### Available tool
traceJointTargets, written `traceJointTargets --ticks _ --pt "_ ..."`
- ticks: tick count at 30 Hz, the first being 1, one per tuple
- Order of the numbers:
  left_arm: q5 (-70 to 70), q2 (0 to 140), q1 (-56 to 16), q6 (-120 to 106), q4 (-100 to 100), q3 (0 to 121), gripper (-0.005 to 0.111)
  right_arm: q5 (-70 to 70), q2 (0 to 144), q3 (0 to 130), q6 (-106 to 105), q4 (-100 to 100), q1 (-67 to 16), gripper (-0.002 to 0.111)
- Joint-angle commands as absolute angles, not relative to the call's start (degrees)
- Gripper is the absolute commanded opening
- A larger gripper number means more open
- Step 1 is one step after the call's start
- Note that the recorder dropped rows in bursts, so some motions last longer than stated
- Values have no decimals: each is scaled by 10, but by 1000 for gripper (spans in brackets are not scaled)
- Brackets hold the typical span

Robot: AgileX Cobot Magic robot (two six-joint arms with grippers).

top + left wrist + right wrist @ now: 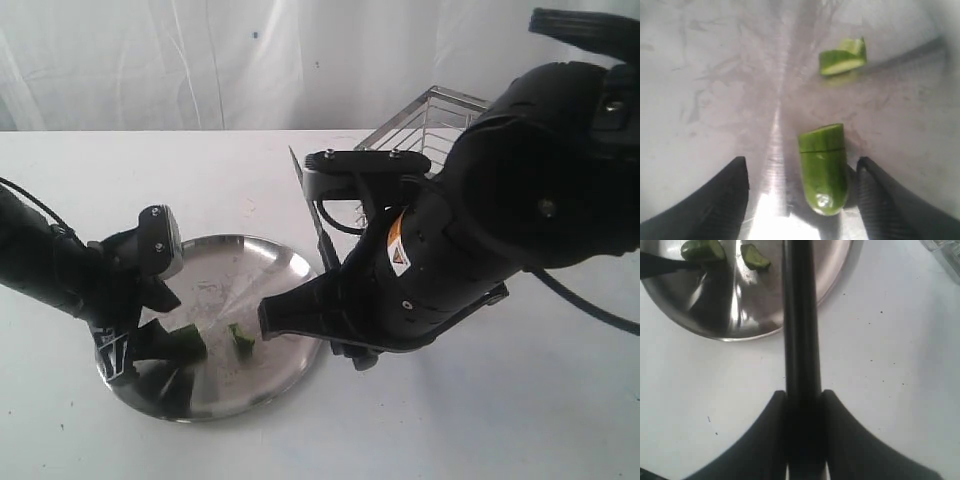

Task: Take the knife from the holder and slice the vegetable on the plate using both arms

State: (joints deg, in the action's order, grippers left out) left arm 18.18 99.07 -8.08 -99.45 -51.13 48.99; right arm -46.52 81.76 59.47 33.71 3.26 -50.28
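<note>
Plate: stainless plate (pixel 250 262) sits on the white worktop (pixel 520 420), roughly 7 o'clock of centre in the exterior view, scuffed and shiny.
Vegetable: cut in two. The bigger green chunk (pixel 823 167) lies on the plate between the left claw's fingers, with a shallow cut line across it near its flat end. The small offcut (pixel 842 56) sits a bit apart from it, pale flesh showing. In the exterior view the chunk (pixel 185 344) is at about 8 o'clock on the plate and the offcut (pixel 241 340) just at its 3 o'clock side.
Left claw: left claw (pixel 802 197) is spread, fingers on either side of the big chunk. One finger looks very near it, but I can't tell if it touches.
Right claw: right claw (pixel 804 405) is pressed together on the knife (pixel 799 315), pinching the black handle. In the right wrist view the knife runs straight out from the fingers over the plate rim (pixel 720 335).
Knife: out of the holder, in the right claw. From the exterior view it's mostly hidden behind the right arm.
Holder: chrome wire holder (pixel 425 122) stands at about 1 o'clock of the plate, partly blocked by the right arm (pixel 520 190).
</note>
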Motion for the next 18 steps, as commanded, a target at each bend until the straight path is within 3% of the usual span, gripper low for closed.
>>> traceJointTargets --ticks 1,6,8,10,11,18 --pt "141 929 -81 -946 -522 487 66 -451 826 593 269 -37 -500 0" --pt "30 855 -69 -861 -524 487 61 -444 875 594 191 -160 -507 0" --pt "-10 843 -47 -789 -536 487 39 -427 897 595 163 -203 -516 0" --pt "-16 846 -20 -730 -557 487 7 -417 923 603 152 -221 -531 0" --pt "-9 851 -6 -706 -567 487 1 -414 931 608 152 -221 -537 0" --pt "120 906 45 -570 -591 487 0 -411 999 671 155 -222 -566 0"
